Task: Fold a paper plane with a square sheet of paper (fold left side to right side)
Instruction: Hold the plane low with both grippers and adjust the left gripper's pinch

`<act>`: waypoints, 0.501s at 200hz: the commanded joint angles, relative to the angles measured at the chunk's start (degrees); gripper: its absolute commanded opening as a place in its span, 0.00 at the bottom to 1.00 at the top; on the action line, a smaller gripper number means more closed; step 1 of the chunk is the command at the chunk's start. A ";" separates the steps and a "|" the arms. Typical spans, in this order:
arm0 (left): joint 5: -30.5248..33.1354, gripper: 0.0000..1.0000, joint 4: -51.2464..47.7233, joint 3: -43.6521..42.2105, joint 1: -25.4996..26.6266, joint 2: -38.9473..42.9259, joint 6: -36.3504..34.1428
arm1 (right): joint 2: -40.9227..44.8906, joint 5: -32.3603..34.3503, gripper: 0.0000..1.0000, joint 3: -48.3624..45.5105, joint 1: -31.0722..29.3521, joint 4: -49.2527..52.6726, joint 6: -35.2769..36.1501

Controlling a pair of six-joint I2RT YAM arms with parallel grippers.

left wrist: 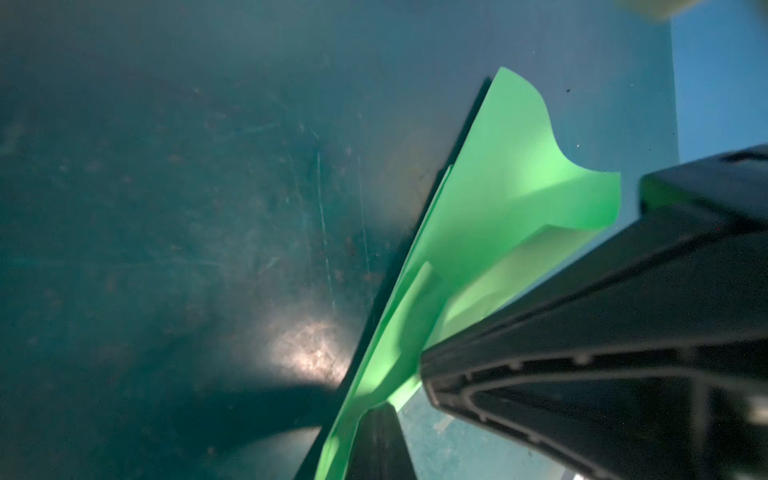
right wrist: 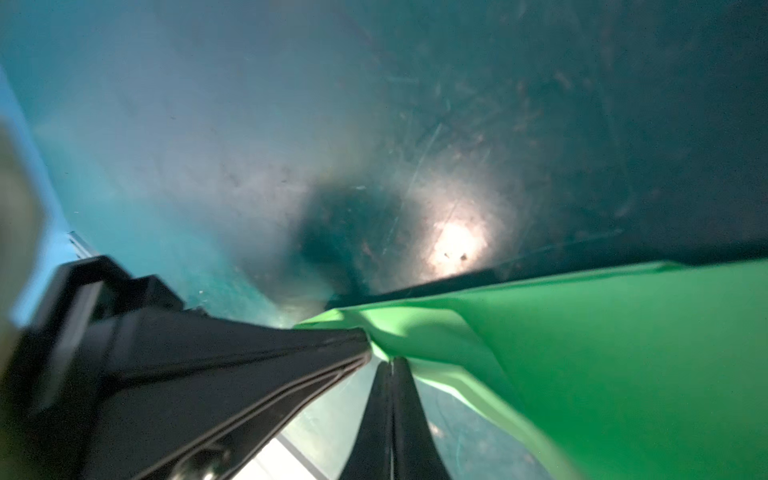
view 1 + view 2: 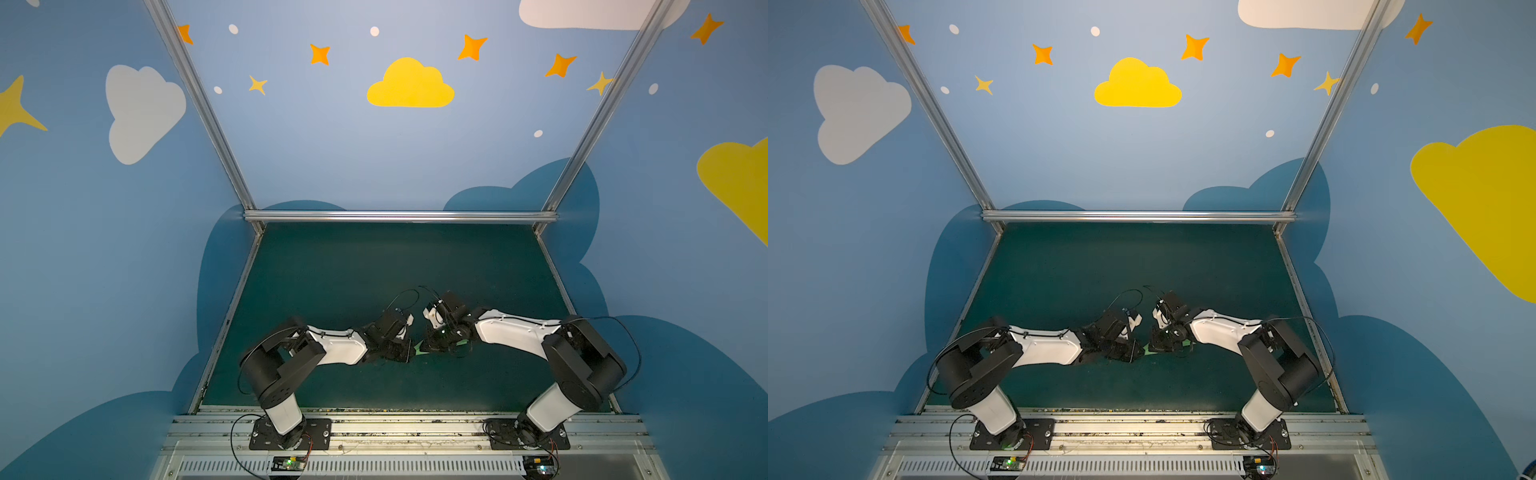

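Although both arms hide most of it, you can find the green paper [image 3: 419, 350] on the near middle of the dark teal mat [image 3: 374, 266]. Both top views show only a bright sliver of it between the two claw tips and a second sliver under the right arm's wrist. In the left wrist view the green paper [image 1: 511, 199] is folded into several layers. It is held off the mat with its shadow beneath it, and one loose flap curls outward at its free end. Its long edge runs straight.

Around it you have open mat on every side. The far half lies open up to the aluminium rail [image 3: 399, 216], and open strips run to the side rails and to the near rail [image 3: 415, 422] that carries the arm bases. The tight spot is in the middle, where the two claws stand almost tip to tip.

Your left gripper [image 3: 409, 353] is clenched. In its wrist view the paper runs down along its fingers [image 1: 376, 436] and appears nipped there. Your right gripper [image 3: 430, 347] is clenched too. Its fingers [image 2: 401, 415] lie pressed together, and a creased corner of the paper [image 2: 602, 332] is caught at their tip. Each wrist view shows the other claw's tip meeting the paper close by.
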State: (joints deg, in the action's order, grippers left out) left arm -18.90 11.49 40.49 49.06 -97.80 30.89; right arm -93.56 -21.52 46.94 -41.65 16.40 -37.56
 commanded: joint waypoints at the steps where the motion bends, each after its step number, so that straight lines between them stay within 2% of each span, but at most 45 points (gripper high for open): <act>1: 3.72 0.04 -4.65 -2.05 -0.25 -4.65 0.06 | -1.82 1.45 0.00 1.14 -0.36 0.07 -0.50; 44: 3.51 0.03 -5.31 -2.03 -0.55 -5.29 0.32 | -2.43 3.39 0.00 -0.54 0.11 0.29 0.11; 100: 2.85 0.04 -5.53 -2.29 -0.97 -6.04 0.89 | 0.90 4.47 0.00 -4.09 2.84 0.47 1.31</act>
State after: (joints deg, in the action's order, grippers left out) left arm -20.88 12.25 40.49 48.25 -98.50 31.81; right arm -93.93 -20.82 45.32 -40.53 14.59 -37.21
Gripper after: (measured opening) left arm 0.047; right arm 0.047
